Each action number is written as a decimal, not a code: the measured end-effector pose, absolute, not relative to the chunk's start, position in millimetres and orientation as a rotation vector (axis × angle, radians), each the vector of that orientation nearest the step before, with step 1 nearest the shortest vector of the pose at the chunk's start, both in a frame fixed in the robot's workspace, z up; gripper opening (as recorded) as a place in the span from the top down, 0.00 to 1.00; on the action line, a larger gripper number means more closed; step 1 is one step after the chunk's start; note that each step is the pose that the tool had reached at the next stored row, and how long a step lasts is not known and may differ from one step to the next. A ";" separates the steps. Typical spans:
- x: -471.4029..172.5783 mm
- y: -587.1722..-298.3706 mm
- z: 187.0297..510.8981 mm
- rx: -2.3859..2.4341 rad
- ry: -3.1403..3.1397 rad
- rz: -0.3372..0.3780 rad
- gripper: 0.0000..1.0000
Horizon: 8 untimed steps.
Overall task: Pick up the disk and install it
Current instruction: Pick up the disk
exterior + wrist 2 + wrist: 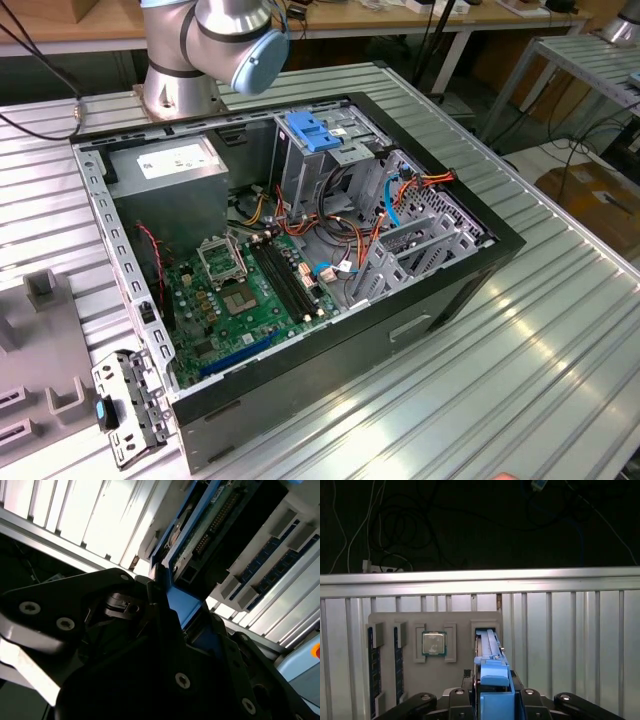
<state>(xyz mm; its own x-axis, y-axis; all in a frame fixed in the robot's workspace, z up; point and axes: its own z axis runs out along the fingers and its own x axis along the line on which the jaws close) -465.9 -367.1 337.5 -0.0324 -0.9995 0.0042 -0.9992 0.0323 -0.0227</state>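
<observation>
Surface under inspection: a ribbed aluminium table is carrying an open computer case, lying on its side. Inside it a green motherboard is facing up. A grey power supply is sitting in the corner nearest the arm's base. A light-blue bracket is resting on top of the drive cage.

Wooden benches are running along the back of the room. A cardboard box is sitting on the floor at the exterior view's right.

In the first wrist view, a grey parts tray is lying on the same ribbed surface, holding a processor chip and memory sticks. Loose cables are trailing over the dark floor beyond the table edge.

The disk is standing on edge in the tray's slot. The gripper is clamping its fingers against both sides of the disk's blue rail end. In the second wrist view, the disk's circuit-board face is showing beyond the gripper.
</observation>
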 end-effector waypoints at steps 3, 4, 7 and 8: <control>-465.9 -367.1 343.3 -2.176 2.248 -0.030 0.63; -465.9 -367.1 344.0 -2.176 2.248 -0.030 0.63; -465.9 -367.1 344.7 -2.176 2.248 -0.030 0.63; -465.9 -367.1 345.0 -2.176 2.248 -0.030 0.63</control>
